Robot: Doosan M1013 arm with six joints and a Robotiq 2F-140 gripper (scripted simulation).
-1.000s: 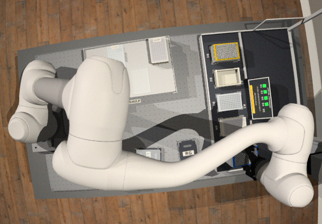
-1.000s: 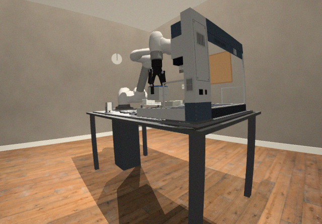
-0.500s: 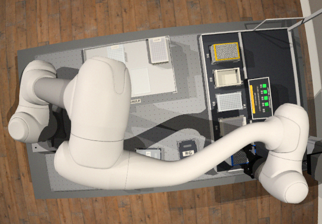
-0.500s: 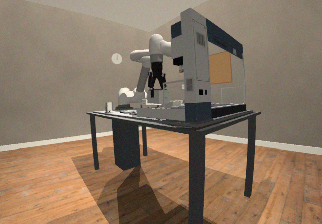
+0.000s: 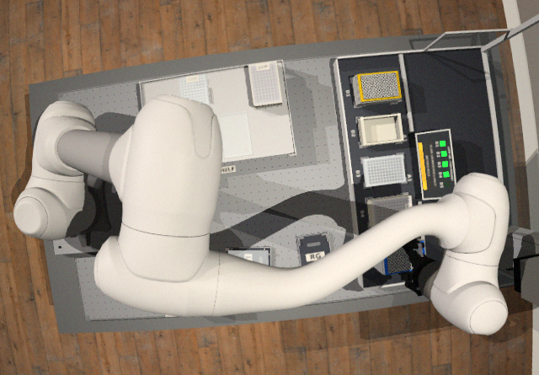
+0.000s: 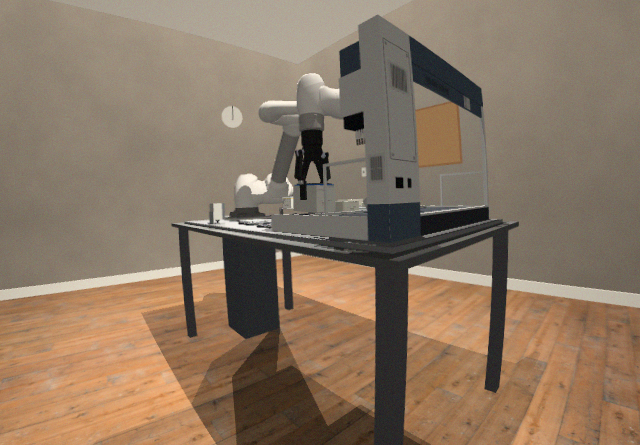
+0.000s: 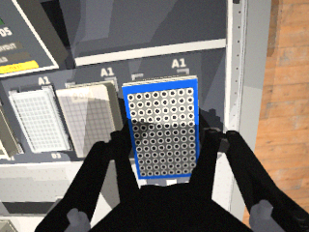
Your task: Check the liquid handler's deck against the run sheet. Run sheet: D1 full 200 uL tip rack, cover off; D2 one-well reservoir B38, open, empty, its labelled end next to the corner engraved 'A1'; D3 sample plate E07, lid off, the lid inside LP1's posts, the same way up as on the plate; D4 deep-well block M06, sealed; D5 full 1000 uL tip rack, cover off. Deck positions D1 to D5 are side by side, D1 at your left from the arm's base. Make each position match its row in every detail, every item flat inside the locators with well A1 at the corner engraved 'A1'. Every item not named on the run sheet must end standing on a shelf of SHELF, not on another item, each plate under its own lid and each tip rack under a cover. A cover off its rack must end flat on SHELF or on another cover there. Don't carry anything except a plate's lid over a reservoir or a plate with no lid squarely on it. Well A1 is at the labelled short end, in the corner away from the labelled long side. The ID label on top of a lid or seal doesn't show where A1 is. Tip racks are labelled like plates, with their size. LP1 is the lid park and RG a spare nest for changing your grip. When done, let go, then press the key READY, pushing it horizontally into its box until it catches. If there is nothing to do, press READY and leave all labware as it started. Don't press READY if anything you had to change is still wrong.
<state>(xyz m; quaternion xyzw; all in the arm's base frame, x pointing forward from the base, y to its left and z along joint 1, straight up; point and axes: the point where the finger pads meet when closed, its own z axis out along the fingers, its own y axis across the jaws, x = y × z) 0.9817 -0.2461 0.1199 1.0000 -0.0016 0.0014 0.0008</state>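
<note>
My gripper (image 7: 163, 120) is shut on the blue-framed tip rack (image 7: 163, 130), uncovered, with rows of tips showing. It holds the rack over deck position D5, at the right end of the deck row, close to the nest; I cannot tell if the rack touches the deck. In the top view the rack (image 5: 399, 259) is mostly hidden under my arm. The sealed deep-well block (image 7: 91, 116) sits in D4, the open sample plate (image 7: 38, 118) in D3. The reservoir (image 5: 380, 130) sits in D2 and the yellow-framed tip rack (image 5: 378, 85) in D1.
SHELF (image 5: 217, 114) at the left holds a plate (image 5: 265, 84), another plate (image 5: 194, 88) and a flat cover (image 5: 235, 135). The RG nest (image 5: 313, 249) and the lid park with a lid (image 5: 250, 255) lie at the front. The handler's status panel (image 5: 434, 162) stands beside D2 and D3, and its side frame (image 7: 241, 68) beside D5.
</note>
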